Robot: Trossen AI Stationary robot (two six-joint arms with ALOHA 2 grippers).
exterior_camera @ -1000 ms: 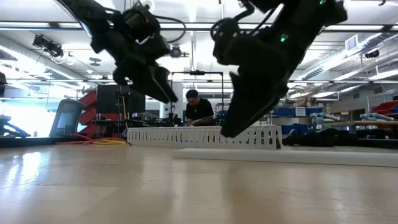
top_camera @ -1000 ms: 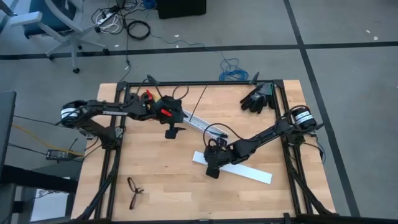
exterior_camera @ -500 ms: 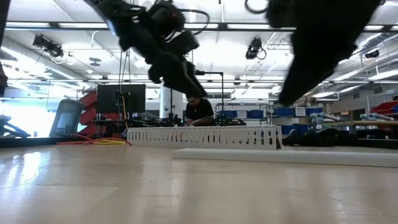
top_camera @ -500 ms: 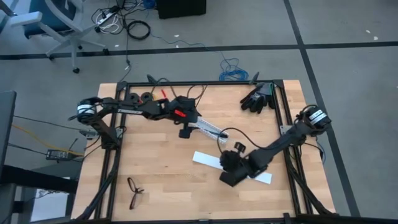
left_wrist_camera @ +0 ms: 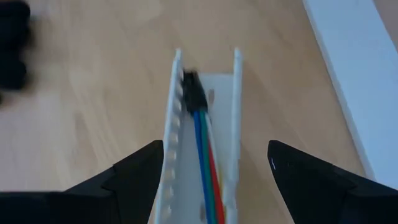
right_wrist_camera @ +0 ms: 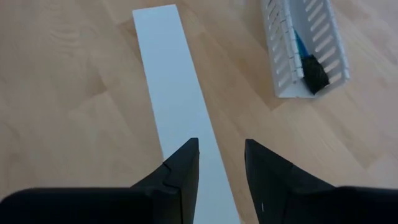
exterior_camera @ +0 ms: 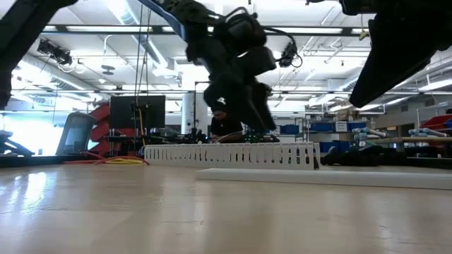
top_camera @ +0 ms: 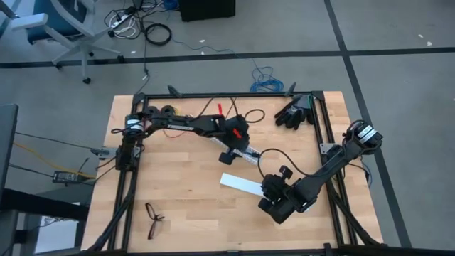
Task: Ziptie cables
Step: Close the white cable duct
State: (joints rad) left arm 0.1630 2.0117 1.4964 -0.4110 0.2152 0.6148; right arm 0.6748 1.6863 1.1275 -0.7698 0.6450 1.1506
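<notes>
On the wooden table [top_camera: 178, 185], the cables [left_wrist_camera: 203, 134] lie inside the slotted white rail [left_wrist_camera: 205, 124], over which the left gripper [left_wrist_camera: 214, 171] hovers with jaws wide apart and empty, while the right gripper [right_wrist_camera: 221, 165] hangs over the flat white cover strip [right_wrist_camera: 174, 93], fingers narrowly parted, holding nothing.

Left gripper [left_wrist_camera: 214, 180] wide-jawed at mid-table, arm outstretched; right gripper [right_wrist_camera: 221, 165] narrowly parted, arm folded near the front

Grey floor [top_camera: 398, 43] surrounds the table; an office chair [top_camera: 60, 25] stands upper left, ceiling strip lights [exterior_camera: 85, 29] glow overhead.
</notes>
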